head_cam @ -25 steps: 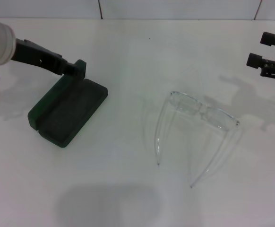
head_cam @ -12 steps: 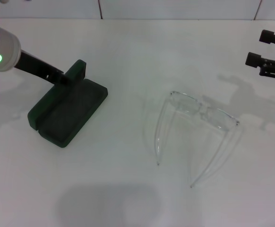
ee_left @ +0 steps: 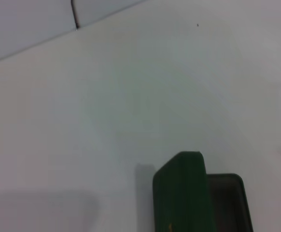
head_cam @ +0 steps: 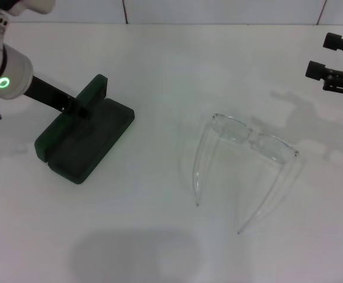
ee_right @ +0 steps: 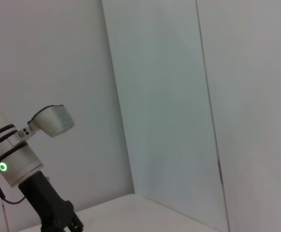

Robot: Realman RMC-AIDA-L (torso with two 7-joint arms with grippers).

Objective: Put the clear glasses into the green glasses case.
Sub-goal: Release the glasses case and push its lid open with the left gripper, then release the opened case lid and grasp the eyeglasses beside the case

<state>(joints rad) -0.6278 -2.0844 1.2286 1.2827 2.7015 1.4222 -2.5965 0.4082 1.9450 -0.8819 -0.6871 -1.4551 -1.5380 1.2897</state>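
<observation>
Opening the green glasses case (head_cam: pixel 83 138) looks like the step in hand: from the head, the left gripper (head_cam: pixel 80 109) sits at its raised lid, grip unclear, while the clear glasses (head_cam: pixel 248 168) lie well apart on the table (head_cam: pixel 160 71), awaiting pickup. The right gripper (head_cam: pixel 336 71) hangs idle far right. The left wrist shows mostly bare table, with lid and lining at the bottom.

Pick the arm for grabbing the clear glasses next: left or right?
Right, probably. The clear glasses lie on the table's right half, nearer the right gripper, which hangs free at the right edge. The left gripper is at the open green glasses case on the far left.
</observation>
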